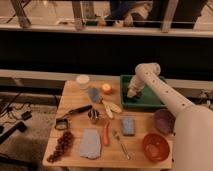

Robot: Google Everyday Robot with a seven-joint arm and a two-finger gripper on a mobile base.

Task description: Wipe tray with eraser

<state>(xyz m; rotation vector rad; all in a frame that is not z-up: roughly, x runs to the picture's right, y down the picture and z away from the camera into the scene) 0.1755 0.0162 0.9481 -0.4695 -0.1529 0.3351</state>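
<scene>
The end effector (132, 93) sits low in the left part of the green tray (143, 103), right of centre in the frame, its fingers drawn together. The eraser cannot be made out beneath it. The arm covers the tray's right side and hides the bench's (112, 152) right edge.

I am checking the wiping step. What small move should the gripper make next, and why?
Probably slide the gripper along the floor of the tray, toward the end on the picture's right. It is shut and low in the tray's left part; most of the floor lies beyond. I cannot make out the eraser.
</scene>
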